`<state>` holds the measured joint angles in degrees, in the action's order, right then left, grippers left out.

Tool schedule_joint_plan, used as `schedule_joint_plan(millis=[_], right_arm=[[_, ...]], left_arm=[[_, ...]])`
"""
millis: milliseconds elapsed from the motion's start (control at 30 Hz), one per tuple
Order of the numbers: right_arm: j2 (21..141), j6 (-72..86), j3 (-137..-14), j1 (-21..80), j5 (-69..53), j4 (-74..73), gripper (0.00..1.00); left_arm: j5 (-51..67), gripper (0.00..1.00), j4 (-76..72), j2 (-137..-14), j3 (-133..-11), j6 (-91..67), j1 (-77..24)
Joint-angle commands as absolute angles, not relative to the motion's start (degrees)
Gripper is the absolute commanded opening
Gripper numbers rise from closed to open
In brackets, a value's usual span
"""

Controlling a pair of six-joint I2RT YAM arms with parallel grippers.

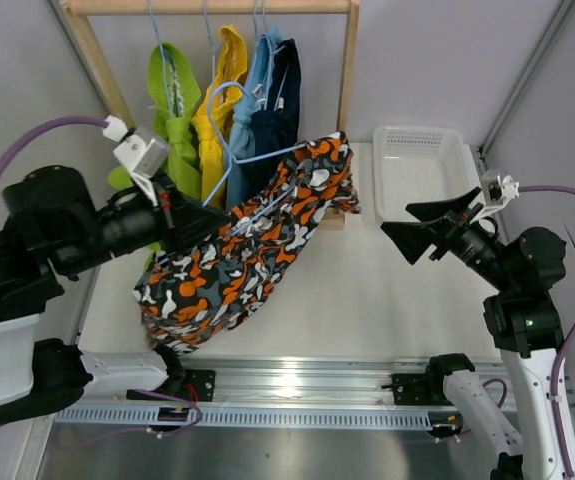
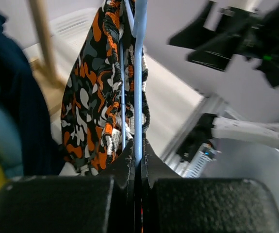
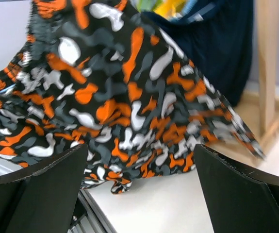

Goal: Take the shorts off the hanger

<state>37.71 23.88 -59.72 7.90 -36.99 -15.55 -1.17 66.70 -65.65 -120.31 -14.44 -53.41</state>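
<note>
The orange-black-white patterned shorts hang on a light blue wire hanger that is off the rail and tilted. My left gripper is shut on the hanger's wire, with the shorts draped just past the fingers. My right gripper is open and empty, to the right of the shorts and apart from them; the shorts fill its wrist view. Lime green, yellow, light blue and navy shorts hang on the wooden rail.
A wooden rack stands at the back of the white table. A white plastic basket sits at the back right. A metal rail runs along the near edge between the arm bases.
</note>
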Motion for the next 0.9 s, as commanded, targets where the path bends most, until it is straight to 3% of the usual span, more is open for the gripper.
schedule_joint_plan(millis=[0, 500, 567, 600, 633, 700, 867], right_arm=[[40.33, 23.82, -63.72, 8.61, -41.74, -8.0, 0.99], [48.77, 23.29, -63.46, 17.04, -35.25, 4.38, 1.0], [49.57, 22.85, -62.84, 19.24, -35.42, 5.01, 0.59], [50.18, 21.98, -62.93, 19.68, -35.51, 4.31, 0.2], [50.19, 21.54, -63.1, 20.04, -35.25, 3.78, 0.05], [49.66, 20.66, -62.93, 20.13, -33.67, 1.77, 0.01], [46.15, 16.0, -63.37, 20.04, -28.57, -4.73, 0.02]], left_arm=[[11.49, 0.0, 66.62, -66.97, -125.41, -17.4, -53.96], [18.29, 0.0, 60.38, -63.9, -119.18, -18.9, -53.88], [17.15, 0.0, 60.99, -63.98, -119.09, -18.72, -53.96], [16.44, 0.0, 61.52, -64.25, -119.7, -18.63, -53.88], [15.74, 0.0, 61.87, -64.42, -119.79, -18.55, -53.96], [13.28, 0.0, 63.45, -64.42, -120.23, -18.37, -53.96], [5.02, 0.0, 68.28, -64.77, -121.55, -18.11, -53.88]])
